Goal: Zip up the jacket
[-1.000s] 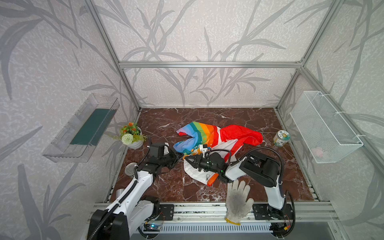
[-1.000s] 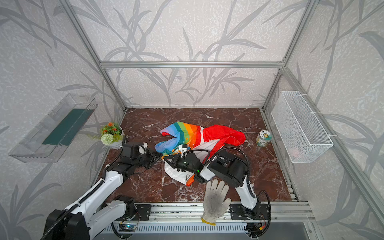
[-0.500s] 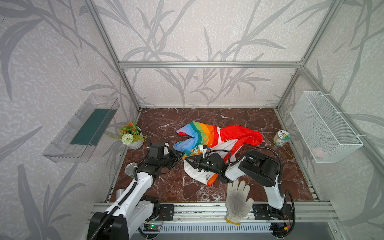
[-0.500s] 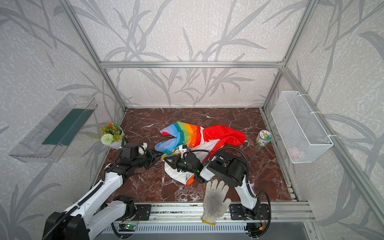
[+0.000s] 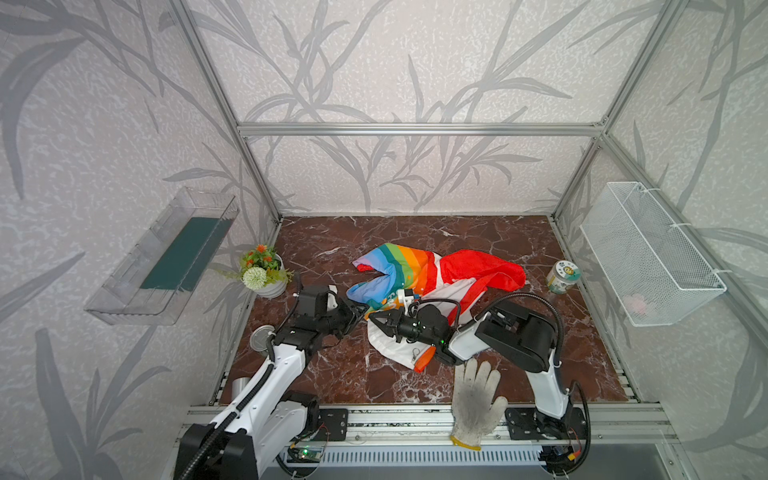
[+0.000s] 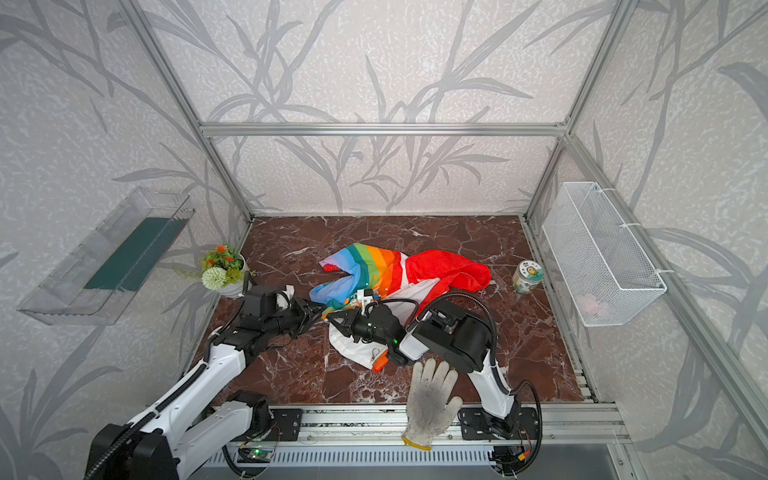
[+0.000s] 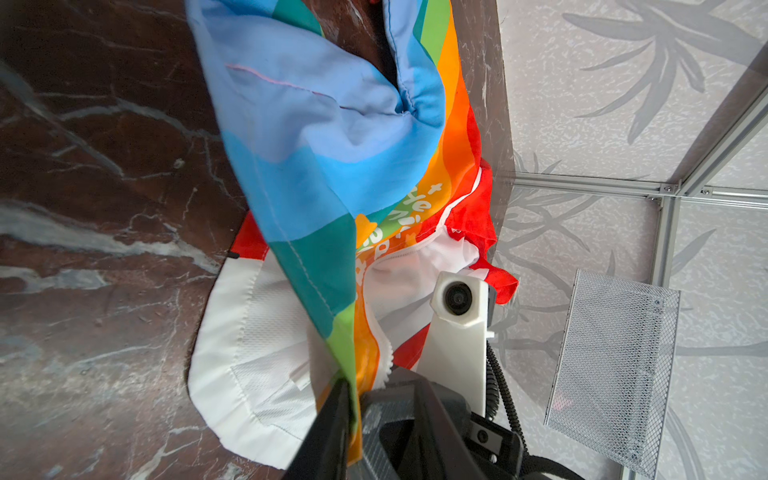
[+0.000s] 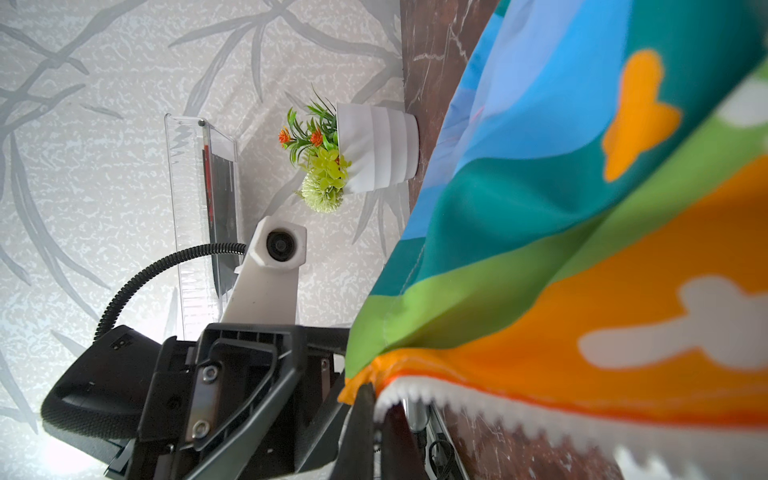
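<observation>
The rainbow-striped jacket point(image 5: 415, 266) point(image 6: 374, 262) lies crumpled mid-table, red hood to the right and white lining toward the front. Both grippers meet tip to tip at its near-left corner. My left gripper point(image 5: 360, 311) point(image 6: 320, 309) point(image 7: 356, 415) is part open around the green and orange hem of the jacket point(image 7: 311, 166). My right gripper point(image 5: 372, 316) point(image 6: 330, 318) point(image 8: 378, 432) is shut on the end of the white zipper teeth point(image 8: 478, 409) at the orange corner of the jacket point(image 8: 582, 208). The ring pull point(image 5: 414, 353) lies on the white panel in front of the right arm.
A dirty white work glove point(image 5: 476, 399) lies over the front rail. A flower pot point(image 5: 266, 274) and a round tin point(image 5: 261, 336) sit at the left edge, a jar point(image 5: 562, 277) at the right. A clear tray point(image 5: 166, 257) and a wire basket point(image 5: 648, 253) hang on the side walls.
</observation>
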Tool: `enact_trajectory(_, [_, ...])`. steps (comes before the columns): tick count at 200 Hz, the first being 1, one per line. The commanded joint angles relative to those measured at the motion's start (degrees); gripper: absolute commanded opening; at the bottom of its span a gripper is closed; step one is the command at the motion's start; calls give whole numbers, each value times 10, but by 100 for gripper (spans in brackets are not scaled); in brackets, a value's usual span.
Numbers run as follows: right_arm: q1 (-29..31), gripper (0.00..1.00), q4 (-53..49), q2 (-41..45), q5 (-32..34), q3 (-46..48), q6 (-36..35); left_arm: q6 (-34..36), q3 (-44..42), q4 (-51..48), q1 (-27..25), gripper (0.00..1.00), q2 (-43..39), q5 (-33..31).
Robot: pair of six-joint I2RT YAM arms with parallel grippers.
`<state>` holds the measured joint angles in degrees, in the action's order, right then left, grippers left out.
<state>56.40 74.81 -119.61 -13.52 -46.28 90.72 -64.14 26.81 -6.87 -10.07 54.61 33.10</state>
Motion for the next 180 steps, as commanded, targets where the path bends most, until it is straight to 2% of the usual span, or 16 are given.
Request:
enact_trajectory(1, [-2, 0, 26, -5, -4, -16, 0, -3, -8, 4, 0, 29, -12, 5])
enact_trajectory(45, [-2, 0, 57, -9, 9, -5, 5, 0, -11, 3, 0, 29, -10, 3])
enact_trajectory(180, [-2, 0, 57, 3, 9, 2, -5, -2, -17, 8, -1, 30, -9, 0])
